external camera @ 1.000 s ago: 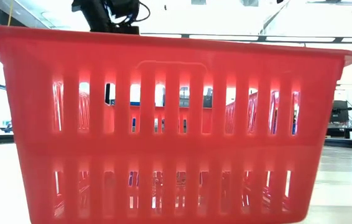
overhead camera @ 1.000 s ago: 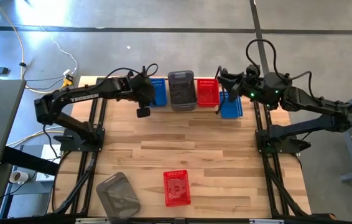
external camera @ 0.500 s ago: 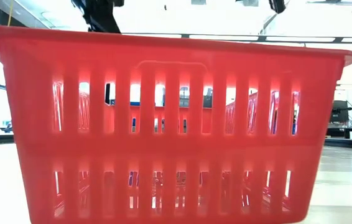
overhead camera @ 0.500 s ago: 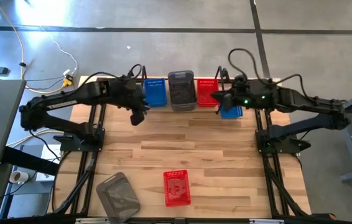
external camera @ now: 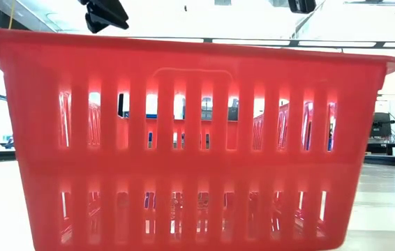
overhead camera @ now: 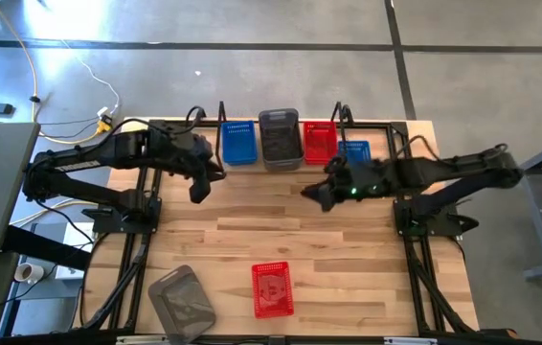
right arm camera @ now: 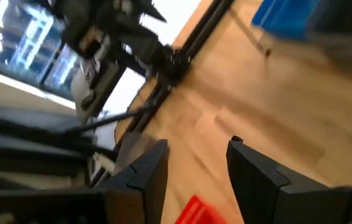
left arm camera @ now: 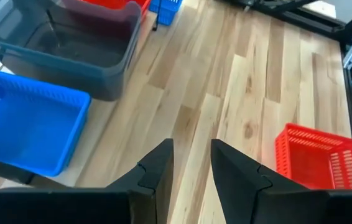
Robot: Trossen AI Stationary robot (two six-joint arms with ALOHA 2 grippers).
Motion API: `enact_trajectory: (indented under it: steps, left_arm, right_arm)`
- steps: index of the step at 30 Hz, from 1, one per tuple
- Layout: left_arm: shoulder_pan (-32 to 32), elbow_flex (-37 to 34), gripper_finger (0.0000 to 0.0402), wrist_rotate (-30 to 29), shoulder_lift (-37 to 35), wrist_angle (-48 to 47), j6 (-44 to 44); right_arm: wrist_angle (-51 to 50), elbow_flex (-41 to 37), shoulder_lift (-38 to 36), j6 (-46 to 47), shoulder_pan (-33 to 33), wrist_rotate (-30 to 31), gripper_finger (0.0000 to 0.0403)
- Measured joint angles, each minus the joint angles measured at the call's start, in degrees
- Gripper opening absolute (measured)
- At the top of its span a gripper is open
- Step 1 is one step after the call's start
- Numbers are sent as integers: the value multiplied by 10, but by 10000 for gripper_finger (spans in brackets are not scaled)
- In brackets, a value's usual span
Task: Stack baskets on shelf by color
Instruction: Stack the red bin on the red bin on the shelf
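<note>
Left gripper [overhead camera: 197, 188] and right gripper [overhead camera: 317, 195] both apart, empty, above table [overhead camera: 348, 249]

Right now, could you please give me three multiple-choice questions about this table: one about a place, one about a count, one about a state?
1. Where is the grey basket that is off the shelf?
A. near edge, left of the red basket
B. far right corner
C. on the floor

2. How many basket stacks show on the shelf?
A. two
B. four
C. six

3. What does the left gripper hold?
A. a blue basket
B. a red basket
C. nothing

Answers: 1 A, the high view shows it there. 2 B, blue, grey, red, blue. 3 C, only bare table shows between its fingers.
</note>
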Motion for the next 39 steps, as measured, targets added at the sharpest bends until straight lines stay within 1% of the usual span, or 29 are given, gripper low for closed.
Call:
enact_trajectory:
  steps: [5,7,12,17,21,27,30,35,39]
  left_arm:
    - [-2,0,99,-12,0,-23,-4]
    - [-2,0,99,-13,0,-33,-20]
    - [-2,0,99,-13,0,-72,-71]
    - [-10,0,99,-13,0,-110,-118]
    - [-31,0,99,-13,0,-113,-148]
    - [-59,0,99,-13,2,-113,-215]
    - [-75,0,99,-13,5,-113,-257]
    - [-94,0,99,-16,5,-113,-279]
    - [-108,0,99,-24,7,-113,-318]
  right_arm:
    - [58,0,45,1,41,-46,149]
    - [92,0,62,0,57,-58,149]
    - [166,0,104,-24,98,-57,149]
    - [224,0,137,-79,128,-54,149]
    - [217,18,166,-133,151,-54,149]
    - [203,61,215,-210,182,-95,149]
    - [203,83,243,-235,197,-112,149]
    - [203,116,294,-266,223,-114,149]
    - [203,137,338,-278,241,-114,149]
